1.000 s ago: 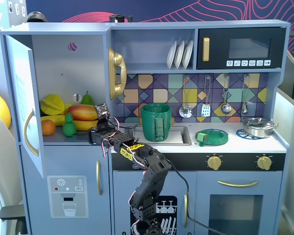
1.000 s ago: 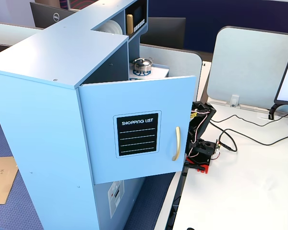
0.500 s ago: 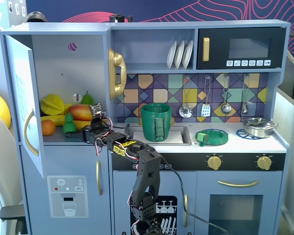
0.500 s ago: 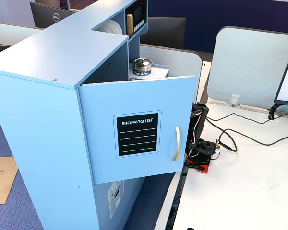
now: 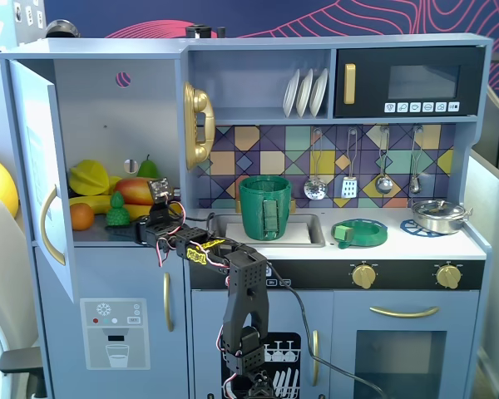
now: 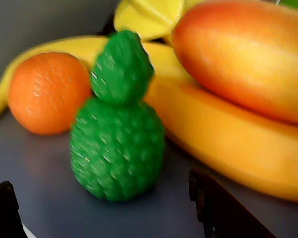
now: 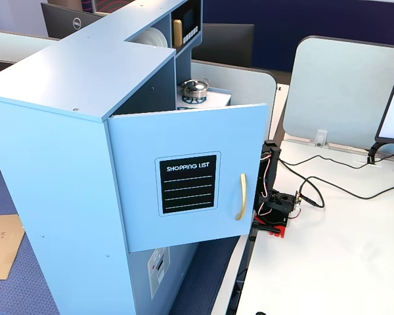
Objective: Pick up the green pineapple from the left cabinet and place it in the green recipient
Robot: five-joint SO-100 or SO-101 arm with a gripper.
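Note:
The green pineapple (image 5: 118, 212) stands upright on the shelf of the open left cabinet (image 5: 91, 116), in front of the other toy fruit. My gripper (image 5: 138, 229) reaches in from the right, just beside it. In the wrist view the pineapple (image 6: 116, 148) fills the centre and the gripper (image 6: 100, 182) is open. Its two dark fingertips (image 6: 213, 203) sit low on either side, apart from the fruit. The green recipient (image 5: 264, 206) stands in the sink to the right, empty as far as I can see. In the side fixed view the cabinet door (image 7: 184, 184) hides the gripper and fruit.
An orange (image 6: 47, 91) sits left of the pineapple, with a banana (image 6: 228, 144) and a mango (image 6: 248, 54) close behind. A flat green dish (image 5: 359, 232) and a metal pot (image 5: 437, 216) stand on the counter. The open door (image 5: 35, 166) borders the shelf on the left.
The arm has swung left and reached further into the cabinet. The gripper has come from in front of the mango to right beside the pineapple. The upper arm now stands more upright.

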